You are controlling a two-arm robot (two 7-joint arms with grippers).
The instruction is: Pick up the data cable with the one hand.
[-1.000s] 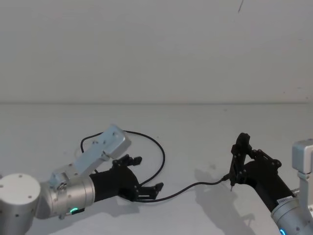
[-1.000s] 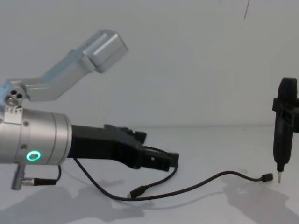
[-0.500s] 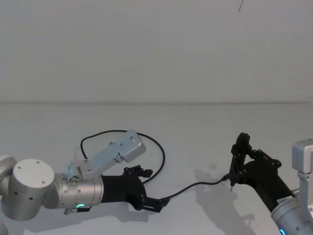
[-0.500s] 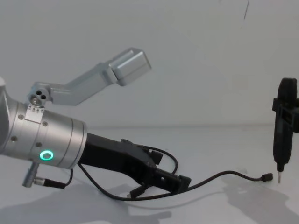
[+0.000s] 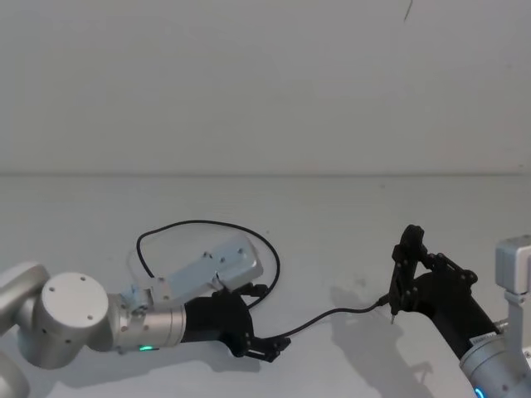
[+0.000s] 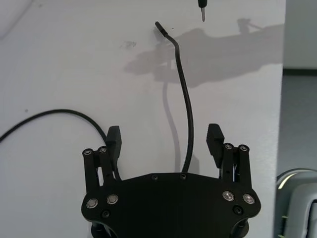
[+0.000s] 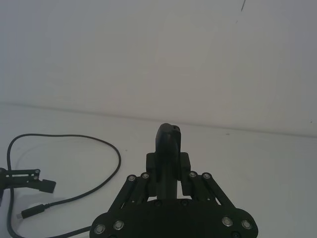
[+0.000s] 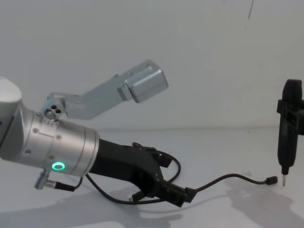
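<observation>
Lowered since before, the black angular left pincer (image 6: pixel 164 134) straddles the thin black data cable (image 6: pixel 186 99), fingers apart. Right pincer (image 7: pixel 168 163) clamps a slim black pen-shaped tool (image 8: pixel 287 133).

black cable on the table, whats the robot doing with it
The left end effector is low over the table, open, with the black cable running between its two fingers. The cable is not yet gripped. The right end effector sits off to the right, shut on a pen-shaped tool held tip down near the cable's far plug.
</observation>
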